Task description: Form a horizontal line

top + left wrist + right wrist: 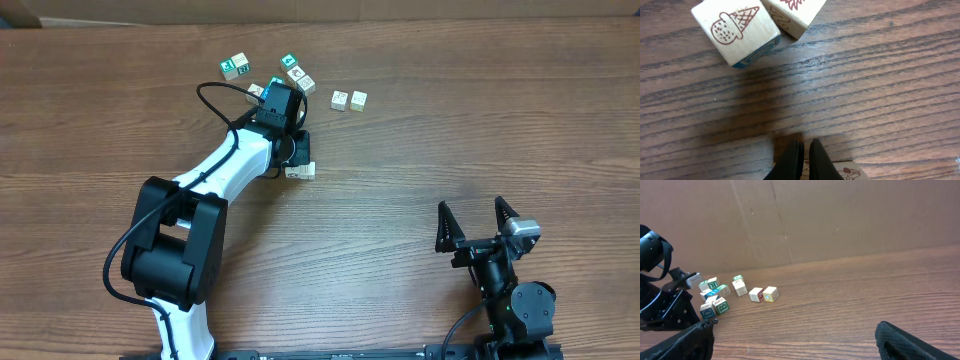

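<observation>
The horizontal line is a short row of two pale cubes almost touching (349, 100); it also shows in the right wrist view (763, 294), one cube with a red side. My left gripper (299, 148) is below and left of that row, fingers shut. In the left wrist view its fingertips (805, 159) rest over a pale red-printed cube (847, 172), mostly hidden. An ice-cream cube (735, 30) and another cube (792, 12) lie ahead of them. My right gripper (478, 222) is open and empty at the near right (795, 342).
Two cubes (300, 170) lie side by side just below the left gripper. Loose teal-and-white cubes (235, 67) (295, 72) lie scattered at the back, left of the row. A cardboard wall (840, 220) stands behind the table.
</observation>
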`<state>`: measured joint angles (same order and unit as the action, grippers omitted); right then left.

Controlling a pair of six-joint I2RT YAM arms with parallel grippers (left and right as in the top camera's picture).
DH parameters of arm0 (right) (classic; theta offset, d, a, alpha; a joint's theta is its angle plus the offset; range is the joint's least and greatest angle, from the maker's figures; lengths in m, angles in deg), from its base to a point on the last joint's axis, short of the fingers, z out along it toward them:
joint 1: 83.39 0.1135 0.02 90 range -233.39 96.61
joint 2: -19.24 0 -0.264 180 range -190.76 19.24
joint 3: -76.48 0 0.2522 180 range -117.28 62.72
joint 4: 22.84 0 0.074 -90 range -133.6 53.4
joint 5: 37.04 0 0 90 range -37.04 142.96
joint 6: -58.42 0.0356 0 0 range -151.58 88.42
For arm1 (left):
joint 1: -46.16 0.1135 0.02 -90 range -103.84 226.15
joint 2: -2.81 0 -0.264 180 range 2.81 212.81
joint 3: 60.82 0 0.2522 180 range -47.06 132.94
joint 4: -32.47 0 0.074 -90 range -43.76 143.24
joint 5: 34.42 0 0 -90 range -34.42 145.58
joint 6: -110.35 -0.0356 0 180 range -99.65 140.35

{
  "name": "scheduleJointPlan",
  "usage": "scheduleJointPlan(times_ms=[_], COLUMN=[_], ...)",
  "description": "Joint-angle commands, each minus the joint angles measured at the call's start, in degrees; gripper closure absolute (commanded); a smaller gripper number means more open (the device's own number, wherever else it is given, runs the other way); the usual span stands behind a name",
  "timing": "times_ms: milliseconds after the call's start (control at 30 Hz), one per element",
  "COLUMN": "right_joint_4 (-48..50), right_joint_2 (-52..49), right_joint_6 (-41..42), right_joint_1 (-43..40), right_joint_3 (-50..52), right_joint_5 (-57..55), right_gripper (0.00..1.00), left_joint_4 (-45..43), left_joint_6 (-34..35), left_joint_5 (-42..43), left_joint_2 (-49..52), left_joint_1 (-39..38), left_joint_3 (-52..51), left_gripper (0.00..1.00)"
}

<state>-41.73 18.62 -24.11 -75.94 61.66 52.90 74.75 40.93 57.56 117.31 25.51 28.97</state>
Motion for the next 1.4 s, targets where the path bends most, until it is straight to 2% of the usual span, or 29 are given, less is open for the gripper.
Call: scheduleJointPlan(times_ms=[0, 1367], right_joint_4=[0.3, 0.3], right_joint_2=[0.5, 0.5], right_joint_6=[-0.3, -0.2], right_joint_1=[-0.3, -0.3], right_joint_3=[0.6, 0.6], right_joint_5=[-0.3, -0.3], right_gripper=[0.0, 0.0], left_joint_4=[0.1, 0.8], left_joint_6=[-0.2, 0.2], left_joint_5=[0.6, 1.5], left_joint_2=[0.6, 0.6], left_joint_1=[-0.2, -0.2], left_joint_3=[1.1, 1.1], left_gripper=[0.96, 0.96])
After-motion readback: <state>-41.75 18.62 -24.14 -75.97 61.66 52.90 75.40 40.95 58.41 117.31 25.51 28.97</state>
